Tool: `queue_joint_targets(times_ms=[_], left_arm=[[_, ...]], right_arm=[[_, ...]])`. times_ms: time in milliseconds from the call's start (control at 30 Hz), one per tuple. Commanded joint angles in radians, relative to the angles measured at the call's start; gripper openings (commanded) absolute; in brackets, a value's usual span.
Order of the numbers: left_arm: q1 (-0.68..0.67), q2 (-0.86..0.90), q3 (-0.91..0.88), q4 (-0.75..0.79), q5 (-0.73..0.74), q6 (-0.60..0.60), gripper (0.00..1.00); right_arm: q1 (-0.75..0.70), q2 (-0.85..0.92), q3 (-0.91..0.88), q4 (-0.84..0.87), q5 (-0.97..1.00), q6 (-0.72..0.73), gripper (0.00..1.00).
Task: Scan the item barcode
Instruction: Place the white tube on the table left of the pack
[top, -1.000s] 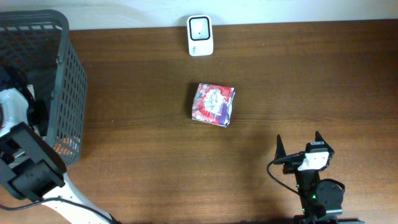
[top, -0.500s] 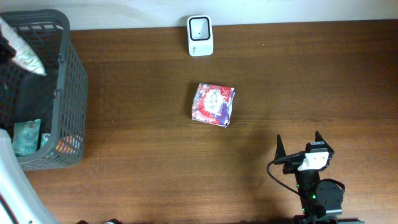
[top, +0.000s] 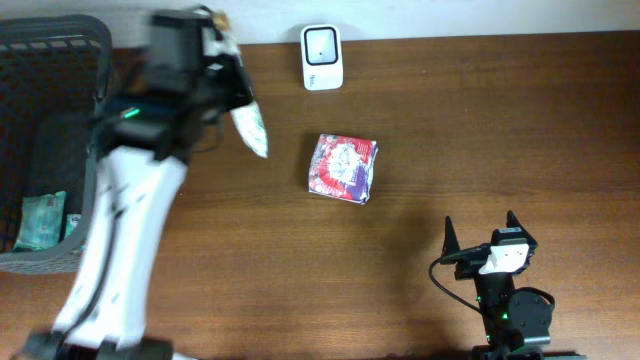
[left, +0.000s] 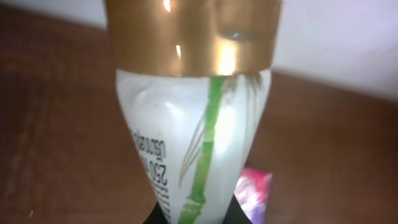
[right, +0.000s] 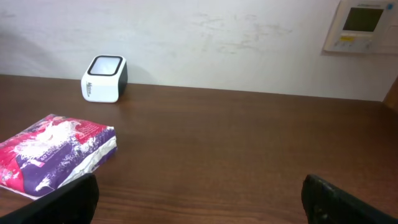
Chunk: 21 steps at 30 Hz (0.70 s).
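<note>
Basket (top: 45, 50) holds a green packet (top: 40, 220); left tool (top: 220, 75) grips a white tube (top: 252, 130), right tool (top: 480, 222) gapes.

Left arm (top: 125, 215): white links, black joint housings, small green light. Right hand (top: 480, 222): two black pointed fingers (top: 449, 232), white block behind, black cable (top: 437, 272) looped alongside, green light on black base below.

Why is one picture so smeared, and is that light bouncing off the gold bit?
Overhead view: the left arm is streaked with motion blur, the rest sharp. Left wrist view: the tube sits close and soft, with glare on its gold cap. Right wrist view: crisp, evenly lit.
</note>
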Motion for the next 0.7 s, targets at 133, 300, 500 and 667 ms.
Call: queue_joint_targets(times_ms=[133, 300, 500, 667], left_arm=[[-0.149, 0.375, 0.007, 0.001, -0.226, 0.014, 0.00], [-0.225, 0.521, 0.007, -0.010, -0.215, 0.014, 0.00], [-0.326, 0.545, 0.007, -0.012, -0.158, 0.014, 0.00], [-0.320, 0.545, 0.011, -0.007, -0.226, 0.014, 0.03]], right_arm=[[-0.005, -0.007, -0.007, -0.004, -0.001, 0.008, 0.99], [-0.005, -0.007, -0.007, -0.004, -0.001, 0.008, 0.99], [-0.005, -0.007, -0.007, -0.004, -0.001, 0.008, 0.99], [-0.005, -0.007, -0.007, -0.004, -0.001, 0.008, 0.99]])
